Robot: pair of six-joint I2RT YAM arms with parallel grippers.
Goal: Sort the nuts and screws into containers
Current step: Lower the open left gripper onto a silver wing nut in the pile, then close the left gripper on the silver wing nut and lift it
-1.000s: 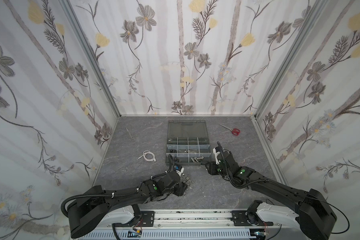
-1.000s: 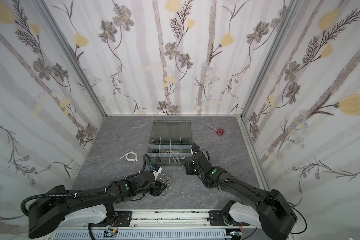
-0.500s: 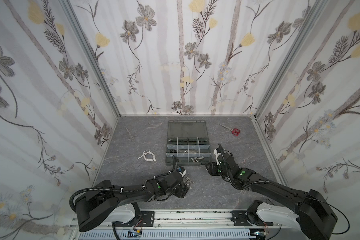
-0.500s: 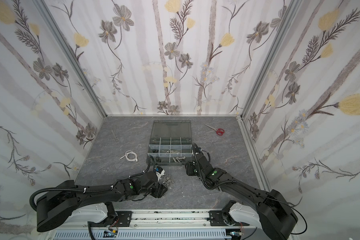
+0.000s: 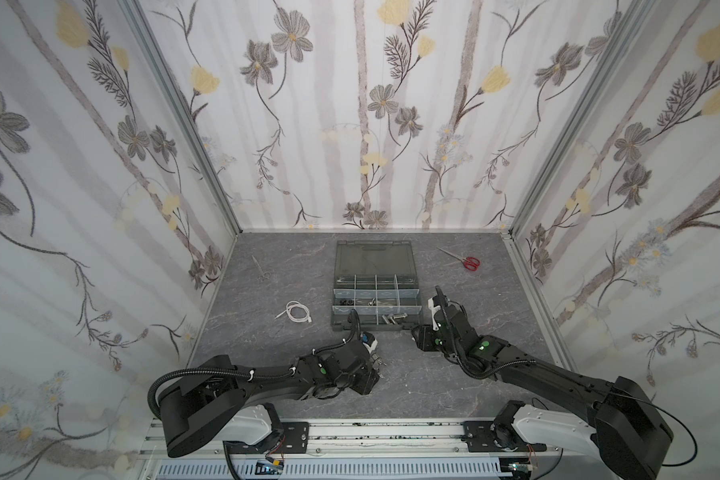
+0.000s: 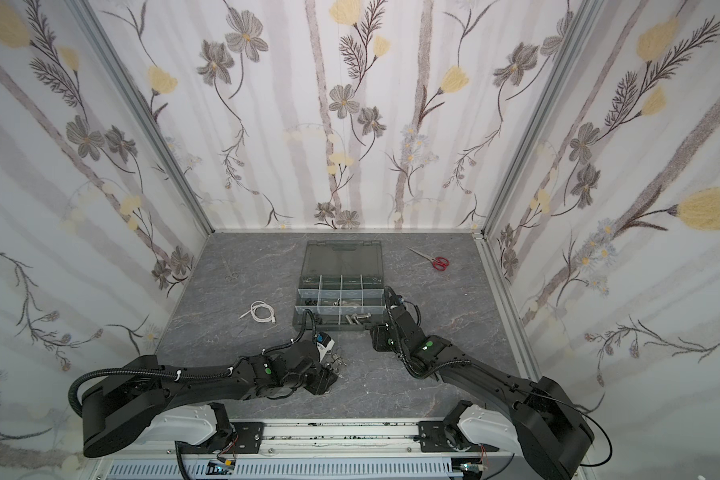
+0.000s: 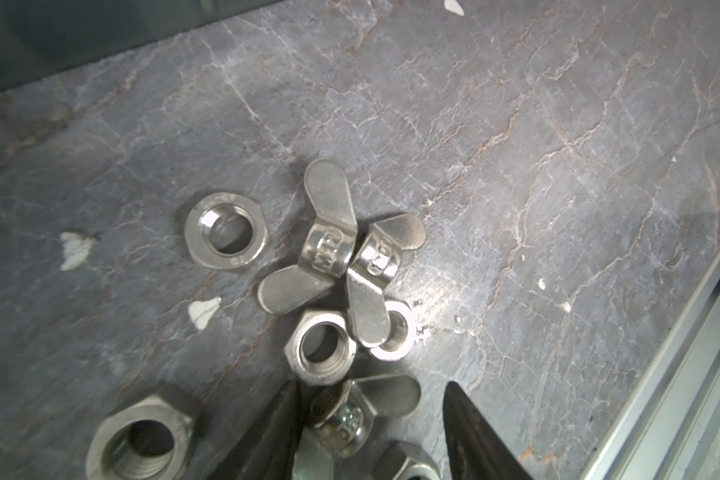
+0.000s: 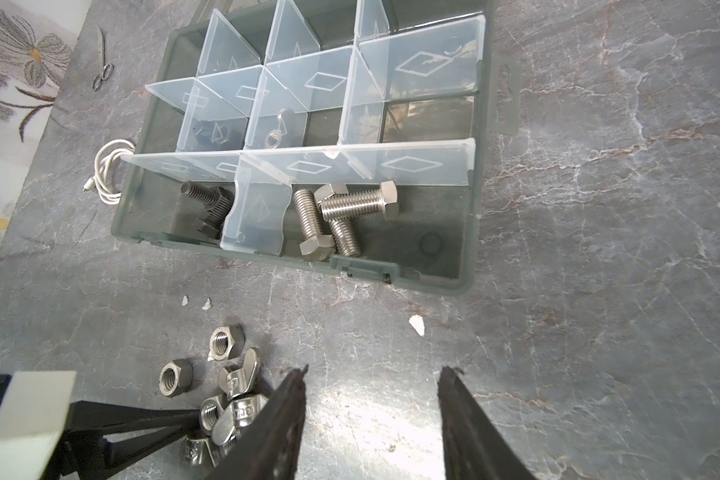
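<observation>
Though jumbled, shiny silver nuts (image 7: 327, 253)

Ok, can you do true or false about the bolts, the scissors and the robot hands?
1. Three silver bolts lie in one compartment of the case. True.
2. The red scissors are inside the case. False: they lie on the table, off to its right.
3. The right gripper holds a nut. False: its jaws are open and empty.
4. Loose nuts lie on the table by the left gripper. True.
5. The case lid is shut. False: it lies open behind the compartments.
</observation>
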